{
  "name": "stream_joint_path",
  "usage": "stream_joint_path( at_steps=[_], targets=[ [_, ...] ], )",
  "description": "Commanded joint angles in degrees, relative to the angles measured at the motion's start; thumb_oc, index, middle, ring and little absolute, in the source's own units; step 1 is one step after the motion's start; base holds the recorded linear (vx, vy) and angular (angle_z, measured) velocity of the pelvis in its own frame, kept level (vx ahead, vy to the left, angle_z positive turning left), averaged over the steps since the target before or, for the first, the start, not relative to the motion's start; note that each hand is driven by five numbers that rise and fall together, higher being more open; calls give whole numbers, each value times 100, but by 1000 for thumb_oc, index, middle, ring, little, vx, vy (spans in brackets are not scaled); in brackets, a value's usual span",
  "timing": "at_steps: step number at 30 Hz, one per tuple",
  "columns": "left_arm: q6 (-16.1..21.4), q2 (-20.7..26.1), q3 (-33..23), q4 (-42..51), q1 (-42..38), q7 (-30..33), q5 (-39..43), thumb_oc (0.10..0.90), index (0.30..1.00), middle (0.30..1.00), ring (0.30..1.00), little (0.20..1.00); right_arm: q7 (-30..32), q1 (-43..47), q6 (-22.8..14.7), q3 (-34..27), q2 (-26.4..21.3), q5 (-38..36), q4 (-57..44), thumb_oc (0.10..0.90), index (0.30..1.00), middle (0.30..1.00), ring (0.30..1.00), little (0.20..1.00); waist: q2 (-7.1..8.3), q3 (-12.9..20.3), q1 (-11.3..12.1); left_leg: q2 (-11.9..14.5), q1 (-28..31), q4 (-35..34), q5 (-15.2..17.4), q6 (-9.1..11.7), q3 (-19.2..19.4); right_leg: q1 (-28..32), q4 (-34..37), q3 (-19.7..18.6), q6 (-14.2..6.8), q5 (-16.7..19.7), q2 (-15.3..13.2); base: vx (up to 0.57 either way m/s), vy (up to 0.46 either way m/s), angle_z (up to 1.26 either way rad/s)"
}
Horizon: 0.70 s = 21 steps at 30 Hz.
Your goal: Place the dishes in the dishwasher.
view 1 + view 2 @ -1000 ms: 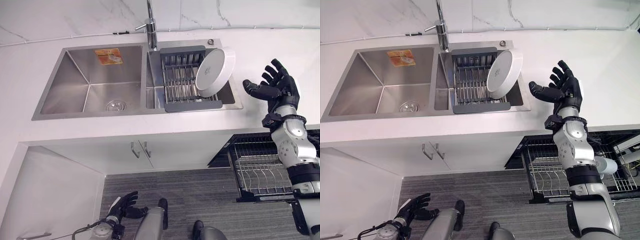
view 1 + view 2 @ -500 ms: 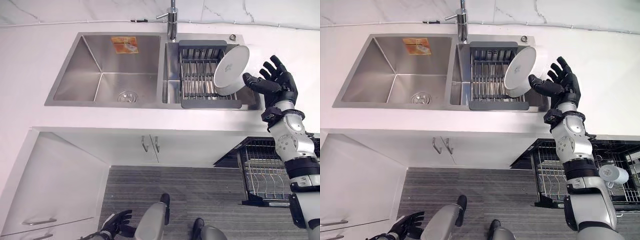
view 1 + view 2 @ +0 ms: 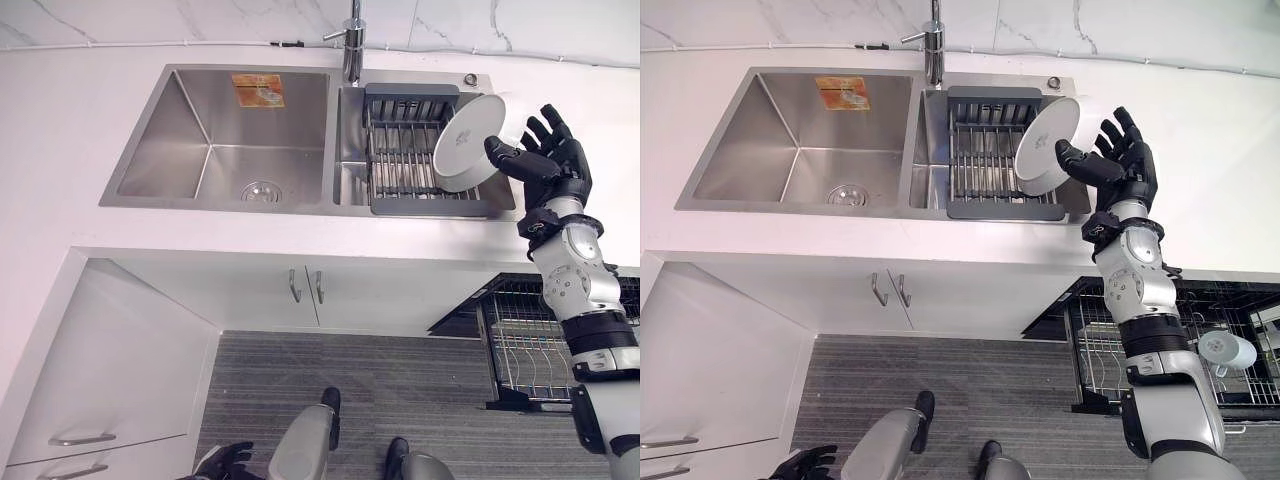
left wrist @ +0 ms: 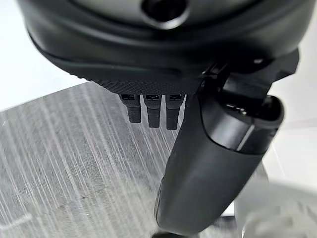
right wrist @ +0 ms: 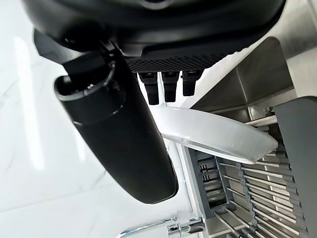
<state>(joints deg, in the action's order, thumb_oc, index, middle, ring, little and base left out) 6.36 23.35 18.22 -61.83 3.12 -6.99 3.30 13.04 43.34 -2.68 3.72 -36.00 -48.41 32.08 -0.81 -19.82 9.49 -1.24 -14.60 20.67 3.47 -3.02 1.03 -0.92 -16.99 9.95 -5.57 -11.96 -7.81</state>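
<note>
Right hand (image 3: 548, 160) open at bowl (image 3: 472, 140) rim, just right of rack (image 3: 405, 150).

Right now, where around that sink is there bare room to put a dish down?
The white counter left of the big basin lies bare, as does the strip along the front edge above the cupboard doors. The big basin itself holds nothing. The small basin is crowded: drying rack, tilted white bowl and the right hand at it.
</note>
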Motion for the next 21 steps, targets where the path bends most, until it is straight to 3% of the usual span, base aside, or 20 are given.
stream_joint_path(
  at_steps=[1,21],
  targets=[
    [-4,215,-47,-152,194,81,14,800,900,900,900,900,-127,756,-480,-38,-309,-6,-254,800,900,900,900,900,-14,616,-10,75,377,-348,416,303,-481,-149,-20,160,-166,295,-3,40,-7,0],
    [-41,243,-82,28,174,186,201,800,900,900,900,900,-12,923,-507,-23,-311,-342,495,800,900,900,900,900,-150,422,72,9,293,-348,346,294,-620,-209,-20,189,-111,309,-39,7,-2,1]
  ],
)
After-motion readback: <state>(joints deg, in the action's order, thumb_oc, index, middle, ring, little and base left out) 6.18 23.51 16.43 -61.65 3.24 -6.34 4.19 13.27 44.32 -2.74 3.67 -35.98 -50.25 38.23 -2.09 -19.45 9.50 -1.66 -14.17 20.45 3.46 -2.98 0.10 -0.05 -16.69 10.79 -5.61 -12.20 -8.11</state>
